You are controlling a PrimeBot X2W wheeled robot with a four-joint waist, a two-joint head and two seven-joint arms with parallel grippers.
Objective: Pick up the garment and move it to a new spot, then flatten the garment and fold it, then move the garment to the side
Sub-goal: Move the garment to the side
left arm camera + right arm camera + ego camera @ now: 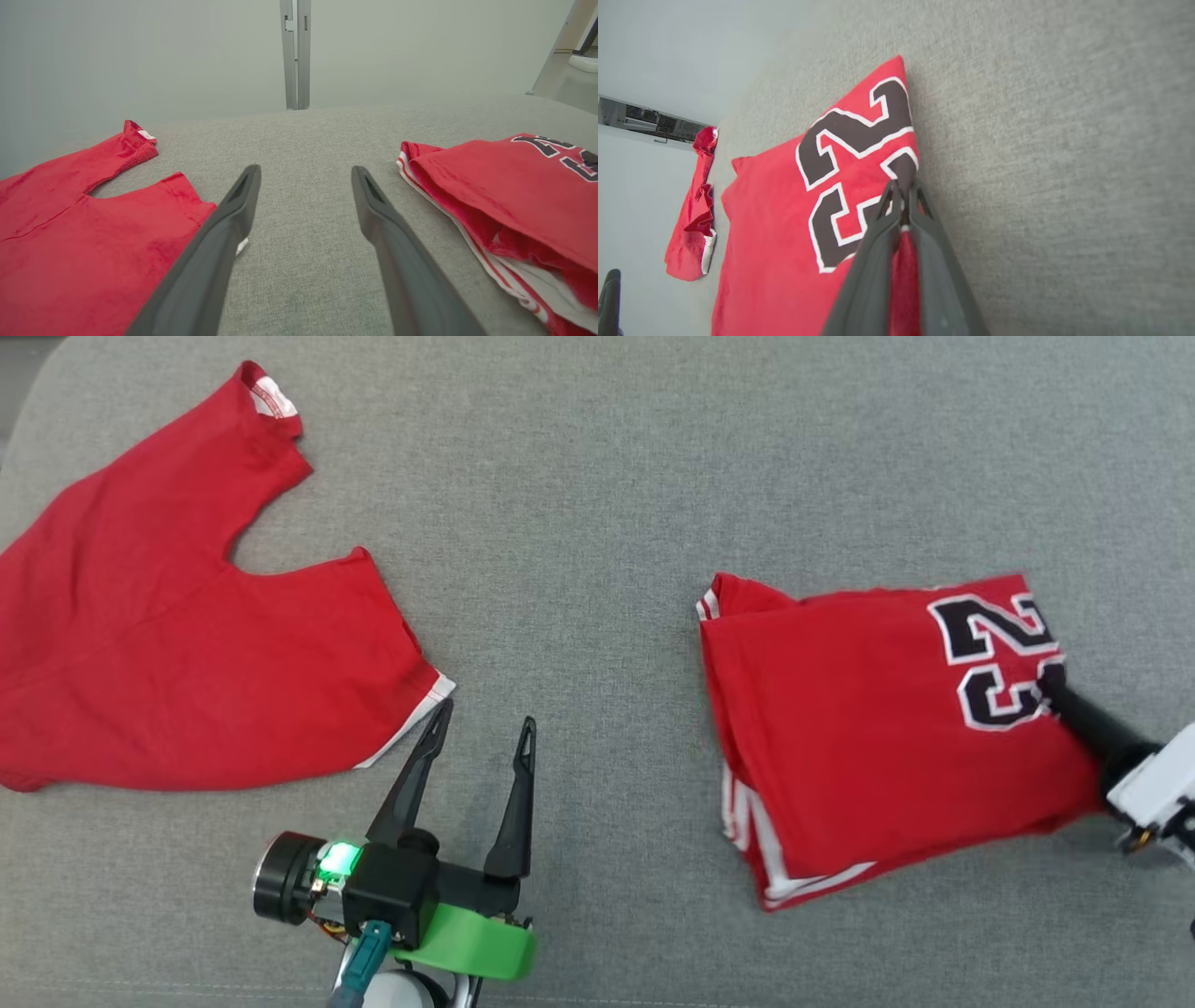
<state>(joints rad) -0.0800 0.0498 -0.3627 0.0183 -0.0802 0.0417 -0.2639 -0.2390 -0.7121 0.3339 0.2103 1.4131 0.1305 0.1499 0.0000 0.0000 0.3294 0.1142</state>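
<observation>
Found the folded jersey (868, 728) lying on the right half of the grey cloth surface (597, 476), red with white-striped hems and a black number 23 facing up. Saw the right gripper (1050, 683) clamped on its right edge at the number, fingers (878, 261) pinched together with red cloth squeezed between them. Noted the left gripper (487, 711) well apart from the jersey, spread wide over bare cloth and holding nothing. Spotted its left fingertip just beside the white-trimmed corner of a second red garment (187, 653), spread out on the left half.
</observation>
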